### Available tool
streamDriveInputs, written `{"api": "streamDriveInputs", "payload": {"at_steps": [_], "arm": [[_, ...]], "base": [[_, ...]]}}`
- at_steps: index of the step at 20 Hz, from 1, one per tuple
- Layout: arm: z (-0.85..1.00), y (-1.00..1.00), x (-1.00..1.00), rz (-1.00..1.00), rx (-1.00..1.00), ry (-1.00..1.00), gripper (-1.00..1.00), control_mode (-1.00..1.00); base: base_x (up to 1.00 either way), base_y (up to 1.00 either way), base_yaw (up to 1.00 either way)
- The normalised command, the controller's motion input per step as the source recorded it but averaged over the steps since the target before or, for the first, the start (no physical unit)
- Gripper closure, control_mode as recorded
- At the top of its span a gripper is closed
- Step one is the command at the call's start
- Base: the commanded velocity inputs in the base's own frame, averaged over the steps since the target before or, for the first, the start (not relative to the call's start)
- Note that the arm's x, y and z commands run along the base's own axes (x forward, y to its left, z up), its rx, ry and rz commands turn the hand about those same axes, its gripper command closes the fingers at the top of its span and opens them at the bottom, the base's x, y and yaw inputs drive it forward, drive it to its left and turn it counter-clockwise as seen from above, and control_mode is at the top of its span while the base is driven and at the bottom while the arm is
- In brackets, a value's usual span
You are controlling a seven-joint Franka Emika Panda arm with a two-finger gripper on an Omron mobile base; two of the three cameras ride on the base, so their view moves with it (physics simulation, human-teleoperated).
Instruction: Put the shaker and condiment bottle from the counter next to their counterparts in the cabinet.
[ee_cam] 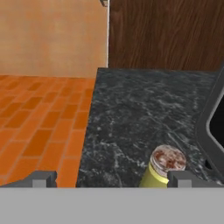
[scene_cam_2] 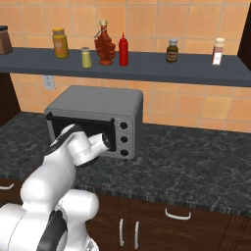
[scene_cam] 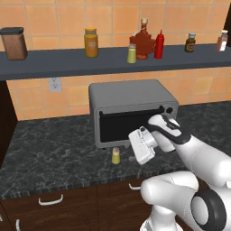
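The hand (ee_cam: 109,178) hangs low over the dark marble bench (scene_cam: 54,153), in front of the grey toaster oven (scene_cam: 131,113), with its two dark fingertips (ee_cam: 41,178) spread fully wide and nothing between them. In the hand view the shaker (ee_cam: 162,168) on the bench stands just inside the right fingertip, its yellow-green body and speckled pale cap seen from above and close to that tip; whether they touch cannot be told. In the left base view the same shaker (scene_cam: 116,156) stands upright on the bench just in front of the oven's lower left corner, a little to the left of the white wrist. Up on the cabinet (scene_cam: 54,63), the long slate shelf along the orange tiled wall, the matching shaker (scene_cam: 131,54) stands just in front of the red maple-leaf bottle (scene_cam: 143,41), and the red condiment bottle (scene_cam: 159,45) stands just beside that bottle on its right. Farther left on the shelf are an orange-yellow jar (scene_cam: 91,43) and a brown canister with a dark lid (scene_cam: 13,43); farther right are a small dark brown bottle (scene_cam: 191,43) and a pale pinkish shaker (scene_cam: 222,41).
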Motion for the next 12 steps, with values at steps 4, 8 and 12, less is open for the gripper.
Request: {"api": "streamDriveInputs", "payload": {"at_steps": [4,8,12], "arm": [[-0.7,0.29,-0.54,-0.17,0.03,-0.09,-1.0,-1.0],[-0.72,0.31,-0.36,-0.18,0.02,-0.07,-1.0,-1.0],[-0.64,0.26,-0.3,-0.19,0.01,-0.05,-1.0,-1.0]], "base": [[0.0,0.0,0.0],[0.0,0.0,0.0],[0.0,0.0,0.0]]}}
